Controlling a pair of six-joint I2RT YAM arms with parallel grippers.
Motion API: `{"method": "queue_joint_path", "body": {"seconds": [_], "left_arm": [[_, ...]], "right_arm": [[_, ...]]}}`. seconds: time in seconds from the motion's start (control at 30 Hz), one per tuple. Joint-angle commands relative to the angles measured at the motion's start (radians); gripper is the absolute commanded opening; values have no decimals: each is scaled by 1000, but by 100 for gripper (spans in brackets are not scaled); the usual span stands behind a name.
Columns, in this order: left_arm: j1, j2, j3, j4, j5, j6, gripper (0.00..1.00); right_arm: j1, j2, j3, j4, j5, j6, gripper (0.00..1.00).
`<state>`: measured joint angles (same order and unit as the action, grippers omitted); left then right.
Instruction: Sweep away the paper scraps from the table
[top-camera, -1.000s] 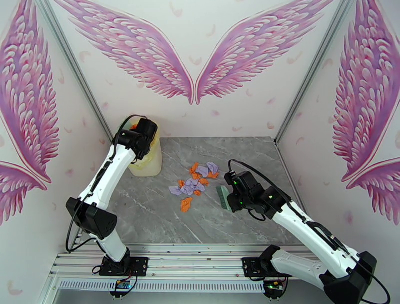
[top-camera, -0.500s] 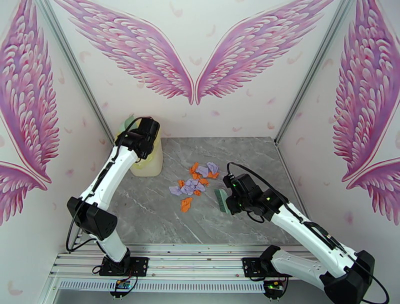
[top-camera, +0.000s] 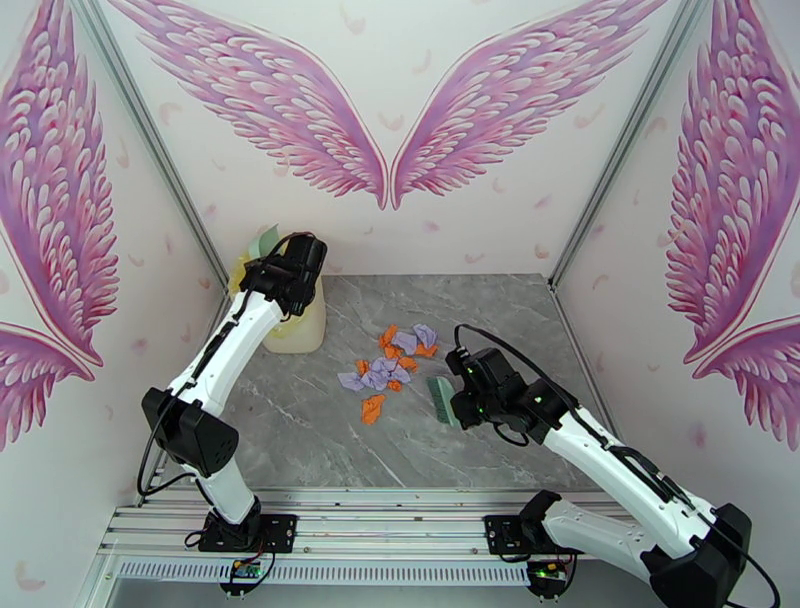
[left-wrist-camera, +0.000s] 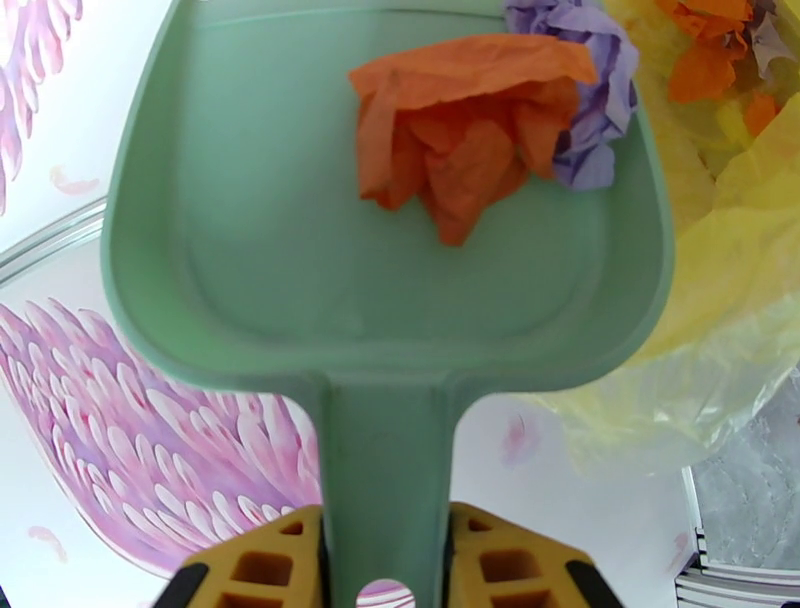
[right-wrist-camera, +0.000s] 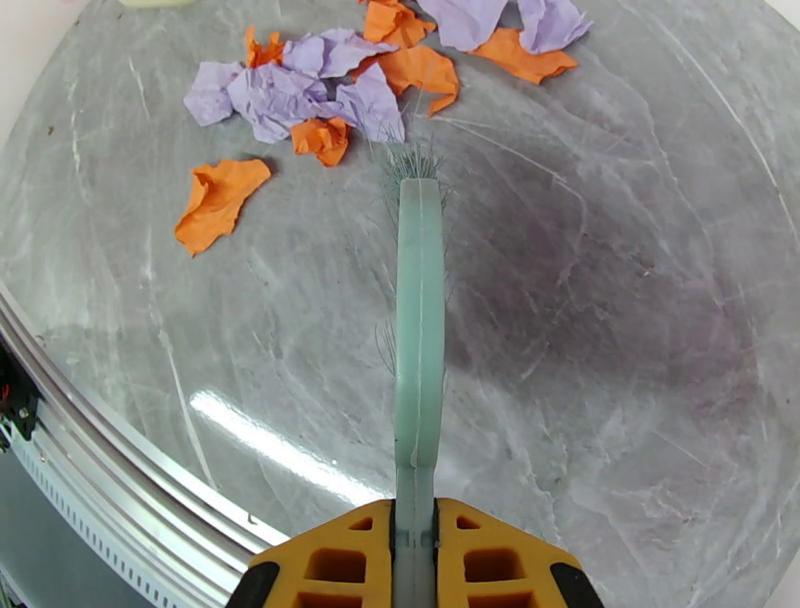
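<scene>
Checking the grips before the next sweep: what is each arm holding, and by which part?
Left jaws clamp the dustpan by its handle; right jaws clamp the brush by its handle.

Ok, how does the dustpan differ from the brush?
The dustpan is a broad scoop, the brush a narrow bar. The left claw holds the dustpan at the yellow bag, carrying paper scraps; the right claw holds the brush low over the table beside loose scraps. Both are pale green.

I see the grey marble table (top-camera: 300, 440) carrying a loose cluster of orange and lavender paper scraps (top-camera: 388, 368) near its middle, one orange scrap (top-camera: 372, 408) just apart from it, and a yellow-lined bin (top-camera: 300, 335) in the far-left corner.
</scene>
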<state>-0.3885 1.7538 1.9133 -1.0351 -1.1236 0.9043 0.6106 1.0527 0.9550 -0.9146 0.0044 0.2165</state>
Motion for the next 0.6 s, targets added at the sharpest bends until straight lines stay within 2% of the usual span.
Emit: {"method": "queue_joint_path", "body": {"seconds": [0.0,0.57], "left_arm": [[-3,-63,-22,35,-29,30,0],[3,-155,-66,43,-21,17,0]], "right_arm": [[-4,-19,-19,34,-16,-4,0],[-4,-12,-25,37,-23,5,0]]}}
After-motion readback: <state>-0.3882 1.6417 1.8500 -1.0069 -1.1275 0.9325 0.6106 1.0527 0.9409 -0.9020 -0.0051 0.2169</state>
